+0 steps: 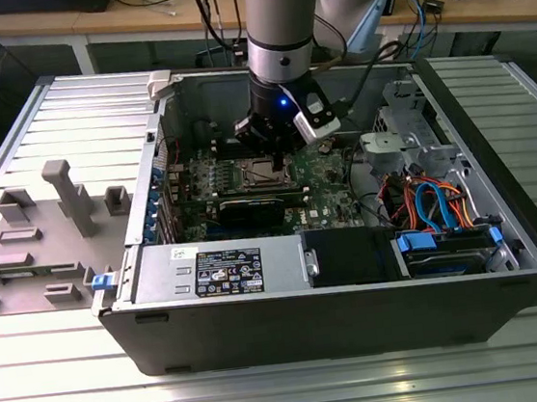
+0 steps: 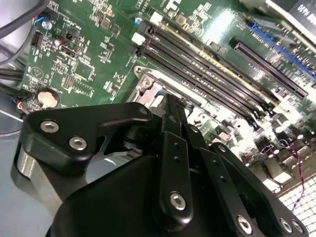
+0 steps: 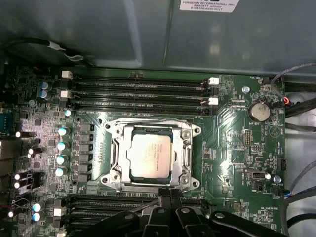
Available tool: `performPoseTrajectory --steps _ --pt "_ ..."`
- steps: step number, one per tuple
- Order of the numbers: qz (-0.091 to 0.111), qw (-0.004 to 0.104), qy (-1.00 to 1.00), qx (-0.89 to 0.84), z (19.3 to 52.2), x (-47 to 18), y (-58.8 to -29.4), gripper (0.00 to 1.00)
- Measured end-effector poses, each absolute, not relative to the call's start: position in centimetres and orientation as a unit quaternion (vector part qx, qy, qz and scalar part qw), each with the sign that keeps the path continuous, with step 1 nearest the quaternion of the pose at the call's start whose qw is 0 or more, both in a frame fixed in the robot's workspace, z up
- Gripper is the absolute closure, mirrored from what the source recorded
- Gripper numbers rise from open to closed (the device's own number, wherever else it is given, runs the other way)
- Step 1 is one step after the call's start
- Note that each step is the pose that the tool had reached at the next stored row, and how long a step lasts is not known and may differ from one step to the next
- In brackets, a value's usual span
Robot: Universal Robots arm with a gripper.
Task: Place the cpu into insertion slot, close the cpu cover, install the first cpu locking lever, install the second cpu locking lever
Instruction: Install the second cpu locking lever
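An open computer case [image 1: 508, 261] lies on a ribbed metal table [image 1: 271, 395]; at the left of the exterior view grey plastic fixtures [image 1: 65, 200] stand on the table beside the case; in the upper middle the robot arm [image 1: 280, 25] reaches straight down into the case, its gripper [image 1: 268, 152] hanging just above the green motherboard [image 1: 330, 189]; to the right, blue and orange cables [image 1: 434, 203] bundle near the drive bays. In the first wrist view the cpu [image 3: 150, 155] sits at the centre of the frame, its pale metal top seated in the insertion slot [image 3: 186, 157]; the cpu cover [image 3: 120, 132] lies down around it as a silver frame; long memory slots [image 3: 138, 91] run above it; a coin battery [image 3: 259, 110] sits at the upper right. The gripper's black fingers [image 3: 168, 195] meet at the lower edge of the socket, pressed together and holding nothing that I can see.
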State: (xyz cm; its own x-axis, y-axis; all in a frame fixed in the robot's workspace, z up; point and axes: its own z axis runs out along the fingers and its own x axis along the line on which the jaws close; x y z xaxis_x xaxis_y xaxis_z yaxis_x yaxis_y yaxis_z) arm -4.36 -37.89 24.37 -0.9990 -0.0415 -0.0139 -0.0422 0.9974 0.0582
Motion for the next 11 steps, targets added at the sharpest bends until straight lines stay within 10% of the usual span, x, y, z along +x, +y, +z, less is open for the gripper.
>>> performPoseTrajectory --steps 11 --pt "0.029 0.006 0.999 -0.021 24.36 -4.36 -38.12 0.89"
